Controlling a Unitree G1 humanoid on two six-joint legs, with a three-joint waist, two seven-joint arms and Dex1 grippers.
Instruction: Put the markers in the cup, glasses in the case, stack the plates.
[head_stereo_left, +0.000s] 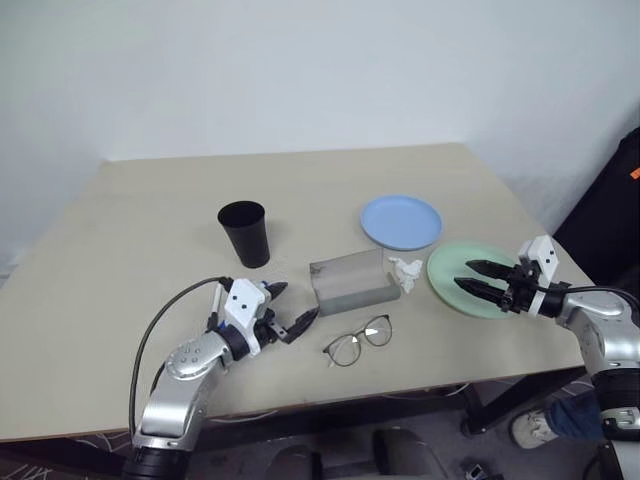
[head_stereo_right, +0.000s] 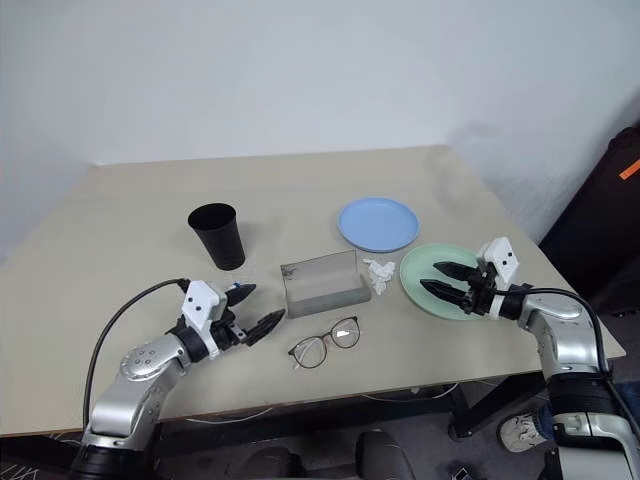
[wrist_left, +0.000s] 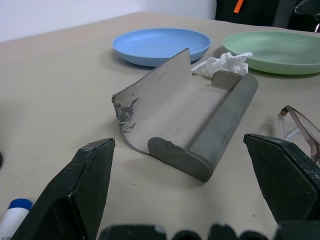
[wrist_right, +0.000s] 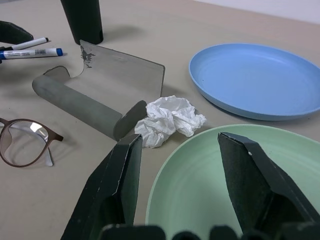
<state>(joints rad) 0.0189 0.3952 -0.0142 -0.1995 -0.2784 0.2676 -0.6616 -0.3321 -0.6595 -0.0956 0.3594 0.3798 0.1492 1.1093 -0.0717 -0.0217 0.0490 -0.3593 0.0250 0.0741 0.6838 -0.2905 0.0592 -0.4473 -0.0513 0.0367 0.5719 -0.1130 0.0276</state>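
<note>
The black cup (head_stereo_left: 245, 232) stands upright left of centre. The grey case (head_stereo_left: 348, 281) lies open in the middle, and the wire-framed glasses (head_stereo_left: 358, 342) rest on the table just in front of it. Two markers (wrist_right: 31, 48) lie side by side beside my left gripper (head_stereo_left: 295, 304), which is open, empty and low over the table, pointing at the case. The light blue plate (head_stereo_left: 400, 221) sits behind the mint green plate (head_stereo_left: 443, 265). My right gripper (head_stereo_left: 466, 274) hovers open over the green plate with nothing between its fingers.
A crumpled white tissue (head_stereo_left: 406, 270) lies between the case and the green plate. The table's front edge (head_stereo_left: 400, 392) runs close in front of the glasses. A dark object with an orange tag (head_stereo_left: 625, 190) stands off the table's right side, and a person's shoe (head_stereo_left: 530, 428) is on the floor.
</note>
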